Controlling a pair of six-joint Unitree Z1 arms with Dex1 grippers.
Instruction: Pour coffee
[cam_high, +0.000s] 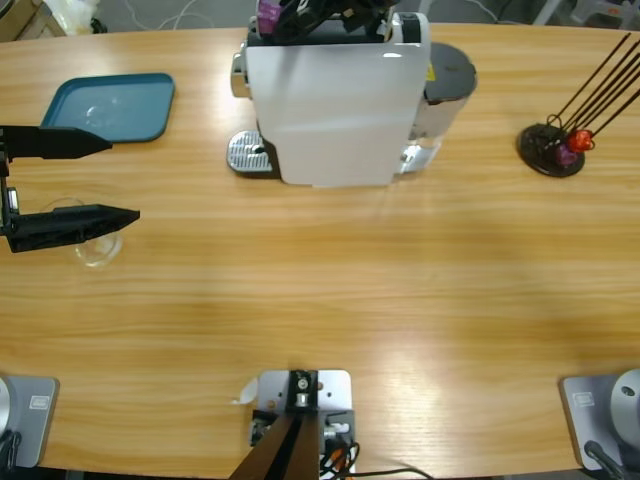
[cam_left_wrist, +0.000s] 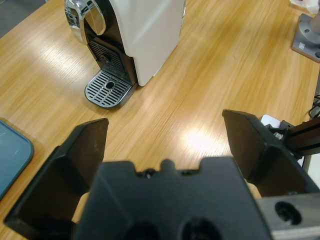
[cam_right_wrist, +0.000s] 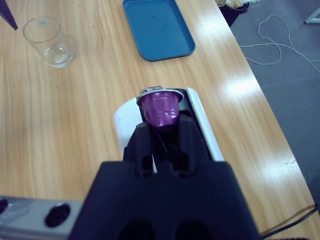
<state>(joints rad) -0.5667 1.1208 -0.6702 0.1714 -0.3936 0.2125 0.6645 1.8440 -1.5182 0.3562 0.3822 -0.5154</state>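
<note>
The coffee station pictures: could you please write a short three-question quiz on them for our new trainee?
1. True or false: the right gripper holds a purple capsule above the white coffee machine.
2. What lies under the left gripper, whose jaws stand open?
A. the teal tray
B. the clear glass
C. the capsule rack
3. Fill in: the machine's drip grate holds ___ cup.

Key: 1 true; 2 B; 3 no.
</note>
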